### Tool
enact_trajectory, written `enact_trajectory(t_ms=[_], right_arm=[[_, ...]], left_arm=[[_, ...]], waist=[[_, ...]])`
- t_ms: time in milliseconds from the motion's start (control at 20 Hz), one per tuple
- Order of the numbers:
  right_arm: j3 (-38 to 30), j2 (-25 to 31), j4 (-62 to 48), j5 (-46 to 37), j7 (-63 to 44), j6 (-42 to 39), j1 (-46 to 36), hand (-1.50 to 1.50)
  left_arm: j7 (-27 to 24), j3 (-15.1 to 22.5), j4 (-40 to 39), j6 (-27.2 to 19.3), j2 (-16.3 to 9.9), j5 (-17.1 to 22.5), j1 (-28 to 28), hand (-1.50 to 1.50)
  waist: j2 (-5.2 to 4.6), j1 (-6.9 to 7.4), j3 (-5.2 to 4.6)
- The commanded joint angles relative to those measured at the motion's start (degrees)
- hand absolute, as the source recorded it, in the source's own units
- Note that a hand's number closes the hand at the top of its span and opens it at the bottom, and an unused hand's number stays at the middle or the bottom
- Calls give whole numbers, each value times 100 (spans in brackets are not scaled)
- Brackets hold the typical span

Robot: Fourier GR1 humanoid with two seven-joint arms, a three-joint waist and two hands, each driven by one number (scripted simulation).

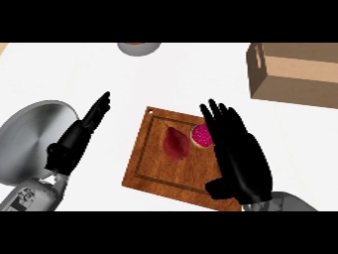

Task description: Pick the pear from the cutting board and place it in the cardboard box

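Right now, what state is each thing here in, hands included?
Pear: lying on the cutting board, not held.
Pink round item: on the board, partly hidden by the right hand.
Cardboard box: open at the top.
Right hand: open, over the board's right side.
Left hand: open, holding nothing.

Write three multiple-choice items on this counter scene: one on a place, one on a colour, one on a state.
1. Where does the cardboard box stand?
A. Upper right of the view
B. Lower left of the view
C. On the cutting board

2. What colour is the pear on the cutting board?
A. Green
B. Dark red
C. Yellow

3. How is the right hand?
A. Curled round the pear
B. Inside the box
C. Open, fingers straight, over the board's right edge

Key: 1 A, the box sits far right beyond the board; 2 B, the fruit is dark red; 3 C, its fingers are straight and hold nothing.
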State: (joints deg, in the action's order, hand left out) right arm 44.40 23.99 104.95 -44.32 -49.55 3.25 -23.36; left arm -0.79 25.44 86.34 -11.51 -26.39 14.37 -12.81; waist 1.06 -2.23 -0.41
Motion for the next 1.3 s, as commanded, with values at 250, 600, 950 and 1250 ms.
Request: enact_trajectory(t_ms=[250,600,950,1250], right_arm=[[-27,-1721,574,488,-2535,-2217,-751,-150],[-283,-2377,-623,182,-2237,-1745,-875,-150],[-215,-2391,-1402,246,-2202,-1393,-985,-150],[-752,-2394,-2060,249,-1510,-1506,-1071,-150]], left_arm=[[358,10,114,86,178,-117,-247,0],[-12,-92,-191,319,259,-292,-178,0],[514,-214,169,355,366,-335,-366,0],[507,-526,-78,578,526,-336,-515,0]], waist=[[-83,221,33],[-109,253,36],[-101,304,39],[-112,256,40]])
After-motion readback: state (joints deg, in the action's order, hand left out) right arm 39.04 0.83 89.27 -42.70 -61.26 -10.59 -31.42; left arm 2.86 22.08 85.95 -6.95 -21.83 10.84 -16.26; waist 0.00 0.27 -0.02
